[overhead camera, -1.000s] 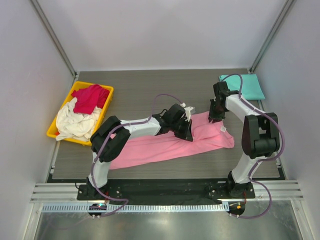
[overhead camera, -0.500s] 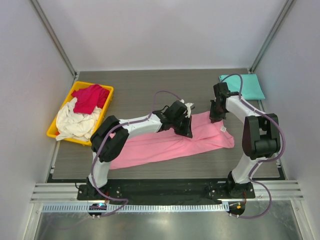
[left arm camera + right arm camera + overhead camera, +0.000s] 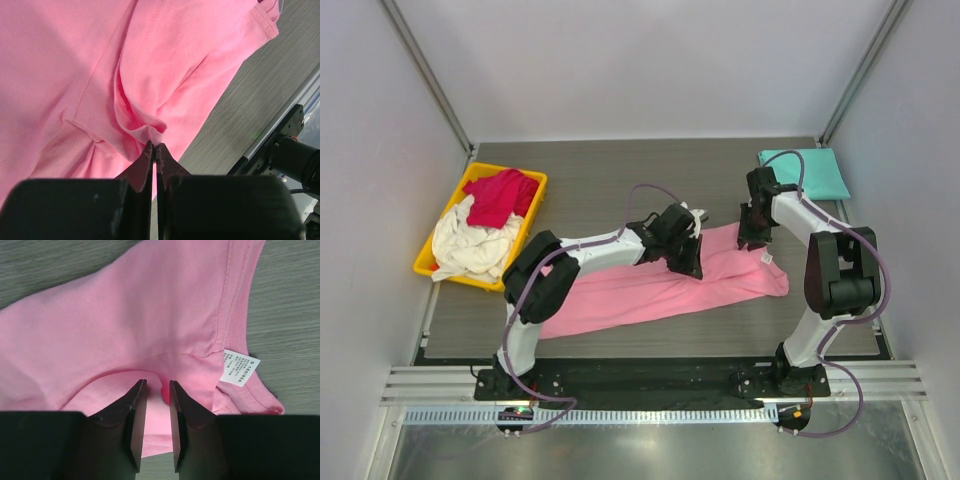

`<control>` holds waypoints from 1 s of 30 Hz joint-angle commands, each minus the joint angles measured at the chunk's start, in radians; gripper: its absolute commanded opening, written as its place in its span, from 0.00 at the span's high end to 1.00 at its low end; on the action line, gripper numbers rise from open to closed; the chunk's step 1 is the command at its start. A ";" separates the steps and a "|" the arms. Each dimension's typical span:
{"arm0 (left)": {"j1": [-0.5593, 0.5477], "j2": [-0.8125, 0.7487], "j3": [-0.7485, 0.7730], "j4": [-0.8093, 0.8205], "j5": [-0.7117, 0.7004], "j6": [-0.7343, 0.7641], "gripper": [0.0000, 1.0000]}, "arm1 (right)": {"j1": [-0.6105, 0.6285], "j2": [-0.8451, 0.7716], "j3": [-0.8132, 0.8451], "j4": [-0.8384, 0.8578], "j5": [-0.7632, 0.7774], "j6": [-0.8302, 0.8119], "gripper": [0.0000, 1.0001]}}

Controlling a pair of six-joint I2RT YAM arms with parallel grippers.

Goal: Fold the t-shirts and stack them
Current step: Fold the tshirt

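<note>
Across the middle of the grey table (image 3: 620, 180) lies the pink t-shirt (image 3: 650, 290), spread in a long band from near left to far right. At the left edge sits a yellow bin (image 3: 538, 195) w/ 2 more shirts, the crimson t-shirt (image 3: 498, 195) atop the cream t-shirt (image 3: 470, 248). The teal t-shirt (image 3: 815, 170) lies folded at the far-right corner. The left gripper (image 3: 155, 146) is clamped tight on a small raised pinch of pink cloth. The right gripper (image 3: 156, 385) rests on the pink shirt's far edge, fingers a narrow gap apart (pink cloth shows between). Beside it is a white tag (image 3: 240, 367); its finer print is too small to read.
</note>
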 commanded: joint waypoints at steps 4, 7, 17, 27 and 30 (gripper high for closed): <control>-0.001 0.008 0.015 0.003 -0.001 -0.012 1.00 | 0.000 -0.035 -0.018 0.006 0.005 -0.020 0.89; 0.001 0.005 0.018 -0.001 -0.022 -0.019 1.00 | 0.000 -0.042 -0.016 0.011 0.013 -0.027 0.99; 0.024 0.028 0.116 -0.136 -0.159 -0.051 1.00 | 0.005 -0.158 -0.065 0.075 0.102 -0.017 0.99; 0.042 0.024 0.136 -0.149 -0.226 -0.079 1.00 | 0.006 -0.241 -0.148 0.234 0.100 -0.014 0.98; 0.053 0.027 0.135 -0.147 -0.248 -0.093 1.00 | 0.005 -0.250 -0.183 0.289 0.092 -0.004 0.98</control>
